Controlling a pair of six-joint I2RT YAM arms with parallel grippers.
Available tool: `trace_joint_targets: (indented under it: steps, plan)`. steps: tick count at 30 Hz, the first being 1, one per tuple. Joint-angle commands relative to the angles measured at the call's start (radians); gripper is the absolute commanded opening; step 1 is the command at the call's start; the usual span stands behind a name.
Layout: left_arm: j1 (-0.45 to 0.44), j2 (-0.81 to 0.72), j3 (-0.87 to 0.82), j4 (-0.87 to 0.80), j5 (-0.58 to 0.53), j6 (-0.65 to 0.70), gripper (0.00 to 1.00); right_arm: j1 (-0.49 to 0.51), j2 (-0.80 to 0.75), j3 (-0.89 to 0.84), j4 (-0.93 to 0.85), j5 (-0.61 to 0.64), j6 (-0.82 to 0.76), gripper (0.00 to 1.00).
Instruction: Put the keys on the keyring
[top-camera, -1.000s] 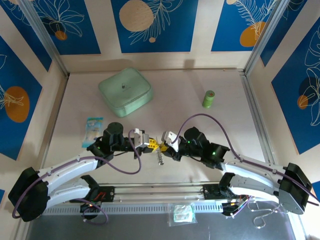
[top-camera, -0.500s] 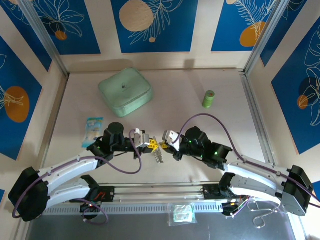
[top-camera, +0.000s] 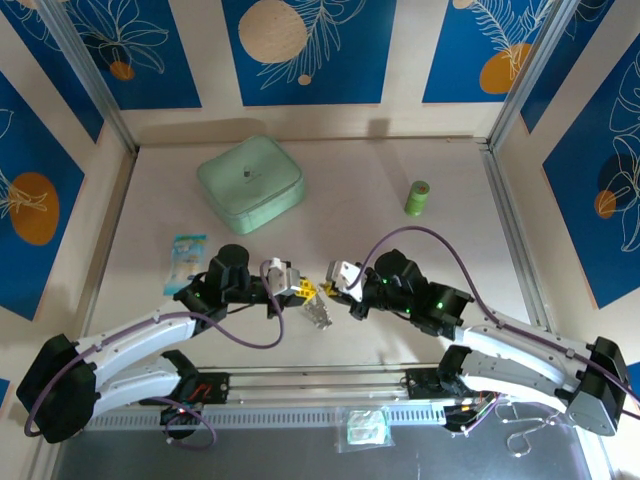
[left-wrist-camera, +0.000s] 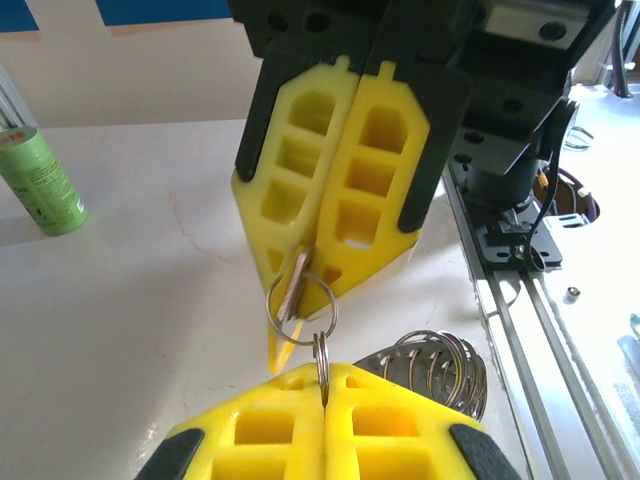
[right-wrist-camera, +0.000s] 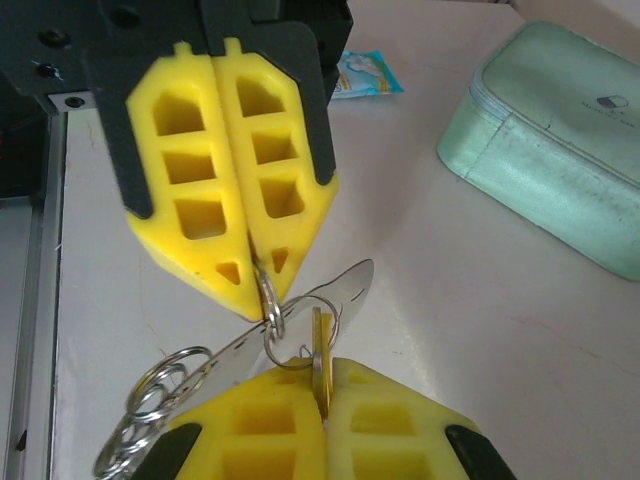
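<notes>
The keyring (left-wrist-camera: 300, 305), a small silver split ring, hangs in the air between the two claws, well above the middle of the near part of the surface (top-camera: 380, 235). Its silver ring chain (left-wrist-camera: 430, 365) hangs in the air just beside it. The left claw (left-wrist-camera: 322, 388) has its yellow fingers pressed fully together, pinching the ring's rim. The right claw (left-wrist-camera: 305, 262) faces it tip to tip, its fingers likewise closed tight, and grips a slim key (right-wrist-camera: 320, 362) that stands up against the ring. The key crosses the ring's opening, but whether it is threaded through cannot be told; the key is brass-coloured. A flat silver strip (right-wrist-camera: 335, 290) lies slantwise behind the ring. A mint-green case (top-camera: 250, 183) sits at the far left, a small packet (top-camera: 187, 255) lies left of the claws, and a green roll (top-camera: 417, 197) stands upright at the far right.
</notes>
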Motion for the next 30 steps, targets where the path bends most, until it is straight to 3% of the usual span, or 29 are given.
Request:
trace_joint_targets:
  steps: [1, 3, 12, 17, 21, 26, 30]
  plan:
    - [-0.008, -0.008, 0.04, -0.045, -0.006, 0.045, 0.0, 0.002, -0.04, 0.052, -0.034, 0.056, -0.029, 0.0]
    - [-0.008, -0.004, 0.046, -0.054, -0.014, 0.039, 0.0, 0.004, -0.05, 0.056, -0.04, 0.059, -0.03, 0.0]
    - [-0.008, -0.02, 0.038, -0.008, -0.037, -0.068, 0.43, 0.022, -0.023, 0.089, -0.05, 0.069, -0.036, 0.0]
    - [-0.007, -0.123, 0.0, 0.009, -0.169, -0.12, 0.56, 0.022, -0.003, 0.104, -0.064, 0.087, -0.039, 0.0]
    - [-0.007, -0.234, -0.057, 0.005, -0.471, -0.163, 0.65, 0.025, 0.045, 0.123, -0.06, 0.08, -0.029, 0.0]
    - [-0.001, -0.381, -0.072, -0.077, -0.994, -0.328, 0.86, 0.049, 0.126, 0.151, -0.004, 0.07, -0.027, 0.0]
    - [0.008, -0.455, -0.072, -0.165, -1.175, -0.381, 0.89, 0.055, 0.224, 0.214, 0.06, 0.016, -0.043, 0.0]
